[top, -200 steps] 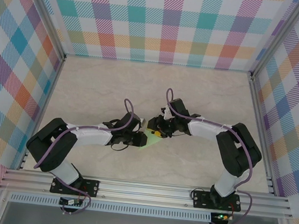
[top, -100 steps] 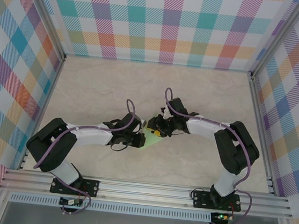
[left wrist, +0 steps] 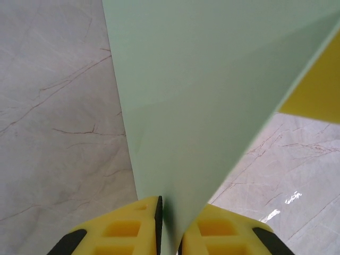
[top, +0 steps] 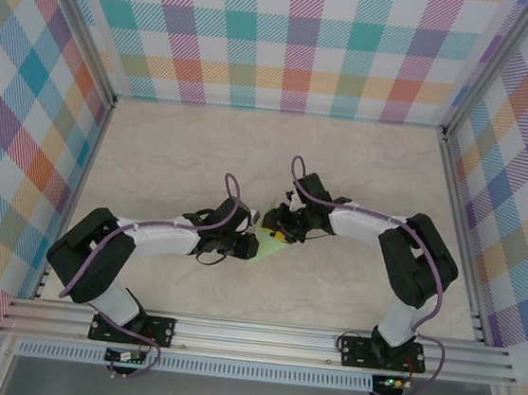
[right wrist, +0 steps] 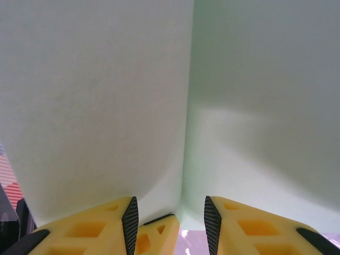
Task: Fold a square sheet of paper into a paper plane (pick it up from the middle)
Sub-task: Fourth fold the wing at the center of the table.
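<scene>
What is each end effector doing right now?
Left end effector: closed on the folded mint-green paper.
Right end effector: open, straddling the paper's crease.

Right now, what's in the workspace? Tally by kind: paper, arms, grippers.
Paper: 1, the green paper sheet, partly folded
Arms: 2, left arm and right arm
Grippers: 2, left gripper pinching the sheet, right gripper with jaws apart
Total: 5

The sheet of paper point(top: 266, 245) is pale mint green, plain and unmarked. It is folded into a narrow pointed shape with a straight crease down its middle, and it sits raised and tilted just above the table's centre.
</scene>
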### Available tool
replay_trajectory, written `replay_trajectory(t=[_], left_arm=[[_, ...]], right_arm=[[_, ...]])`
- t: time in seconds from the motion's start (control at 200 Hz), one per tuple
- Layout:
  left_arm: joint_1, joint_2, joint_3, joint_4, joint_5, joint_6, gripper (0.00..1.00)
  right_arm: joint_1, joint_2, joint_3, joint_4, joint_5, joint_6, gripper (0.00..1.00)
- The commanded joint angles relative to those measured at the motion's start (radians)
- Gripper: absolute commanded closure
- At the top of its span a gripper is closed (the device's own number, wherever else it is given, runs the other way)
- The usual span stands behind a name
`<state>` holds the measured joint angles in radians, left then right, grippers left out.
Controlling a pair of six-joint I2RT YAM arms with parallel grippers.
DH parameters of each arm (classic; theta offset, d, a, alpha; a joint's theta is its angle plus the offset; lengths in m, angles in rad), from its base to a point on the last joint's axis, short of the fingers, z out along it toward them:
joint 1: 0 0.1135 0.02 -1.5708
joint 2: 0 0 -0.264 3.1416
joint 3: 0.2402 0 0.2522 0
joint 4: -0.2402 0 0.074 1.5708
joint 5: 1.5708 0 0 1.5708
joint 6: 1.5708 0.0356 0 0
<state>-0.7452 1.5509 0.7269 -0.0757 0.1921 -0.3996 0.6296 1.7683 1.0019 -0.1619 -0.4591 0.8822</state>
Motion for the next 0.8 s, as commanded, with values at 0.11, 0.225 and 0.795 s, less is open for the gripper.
replay_trajectory(t=[0.11, 0.225, 0.795], left_arm=[[-0.009, -0.029, 0.018, 0.018, -0.011, -0.005, 0.88], [-0.009, -0.034, 0.017, 0.018, -0.013, -0.004, 0.93], [0.015, 0.076, 0.036, 0.064, 0.166, 0.017, 1.00]], right_arm=[[0.005, -0.018, 0.000, -0.024, 0.010, -0.017, 0.60], [0.005, -0.019, -0.002, -0.030, 0.013, -0.021, 0.60], [-0.047, -0.168, -0.130, -0.030, 0.060, -0.004, 0.59]])
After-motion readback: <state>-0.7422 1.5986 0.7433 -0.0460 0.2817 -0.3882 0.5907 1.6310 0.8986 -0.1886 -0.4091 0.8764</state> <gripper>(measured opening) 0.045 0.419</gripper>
